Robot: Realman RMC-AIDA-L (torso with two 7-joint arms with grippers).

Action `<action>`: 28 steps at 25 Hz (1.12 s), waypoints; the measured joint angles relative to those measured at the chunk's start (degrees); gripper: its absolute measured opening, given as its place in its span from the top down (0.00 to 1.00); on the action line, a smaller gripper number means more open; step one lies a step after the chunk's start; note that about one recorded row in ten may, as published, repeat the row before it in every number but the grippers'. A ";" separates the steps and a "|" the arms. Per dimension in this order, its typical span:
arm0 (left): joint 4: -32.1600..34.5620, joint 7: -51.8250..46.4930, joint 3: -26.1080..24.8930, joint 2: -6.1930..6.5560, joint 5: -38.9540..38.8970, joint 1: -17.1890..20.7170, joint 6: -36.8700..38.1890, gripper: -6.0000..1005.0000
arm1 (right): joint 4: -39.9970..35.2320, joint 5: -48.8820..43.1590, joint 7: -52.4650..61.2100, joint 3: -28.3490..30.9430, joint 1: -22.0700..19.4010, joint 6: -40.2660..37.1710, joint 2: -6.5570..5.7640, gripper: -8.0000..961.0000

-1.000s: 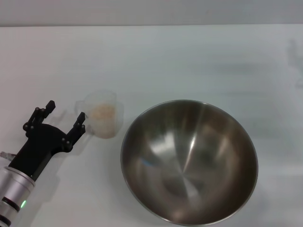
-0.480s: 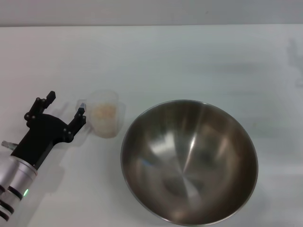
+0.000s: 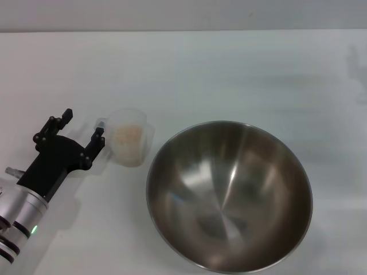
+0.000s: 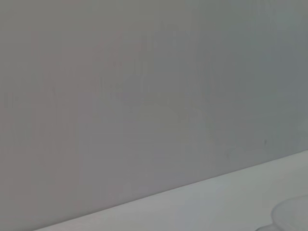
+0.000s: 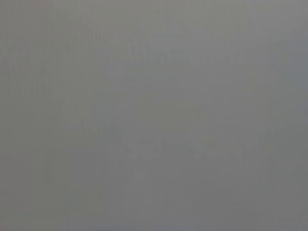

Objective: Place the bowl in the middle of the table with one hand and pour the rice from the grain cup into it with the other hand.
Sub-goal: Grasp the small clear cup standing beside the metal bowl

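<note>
- Steel bowl [image 3: 229, 196] resting on white table [image 3: 229, 74], beside grain cup [image 3: 129, 143] holding rice [image 3: 127, 136].
- Left gripper [image 3: 84, 127] spread wide, one finger [image 3: 97, 141] at the cup's handle.
- Right gripper unseen.

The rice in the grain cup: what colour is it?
Pale beige rice, clearest in the head view.

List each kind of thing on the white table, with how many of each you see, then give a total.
Steel bowl: 1
Clear plastic grain cup, holding rice: 1
Robot gripper, the left gripper, open beside the cup's handle: 1
Total: 3, all on or over the table.
</note>
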 joint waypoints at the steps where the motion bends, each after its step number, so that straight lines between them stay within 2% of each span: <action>1: 0.00 0.00 0.00 0.00 0.00 0.00 0.00 0.21 | 0.00 0.00 -0.01 0.01 0.04 0.01 0.00 0.55; 2: -0.09 0.11 0.00 0.00 -0.02 0.08 0.00 0.21 | 0.00 0.00 -0.01 0.01 0.07 0.03 0.00 0.55; 7: -0.15 0.12 0.00 0.00 -0.04 -0.09 -0.19 0.39 | 0.00 0.00 -0.01 0.02 0.18 0.04 0.00 0.55; 11: -0.47 0.13 0.11 0.00 -0.04 -0.33 -0.89 0.60 | 0.00 0.00 -0.01 0.02 0.16 -0.21 0.00 0.55; 18: -1.54 0.09 0.21 0.00 -0.04 -0.39 -1.70 0.86 | -0.03 -0.12 -0.01 0.42 -0.03 -0.41 0.00 0.55; 23: -2.33 0.08 0.08 0.00 -0.04 -0.46 -1.65 0.98 | -0.03 -0.11 -0.01 0.51 -0.10 -0.44 0.00 0.55; 28: -2.61 2.83 -0.01 0.01 -0.04 -0.50 2.43 0.98 | -0.01 -0.05 -0.01 0.57 -0.19 -0.48 0.00 0.55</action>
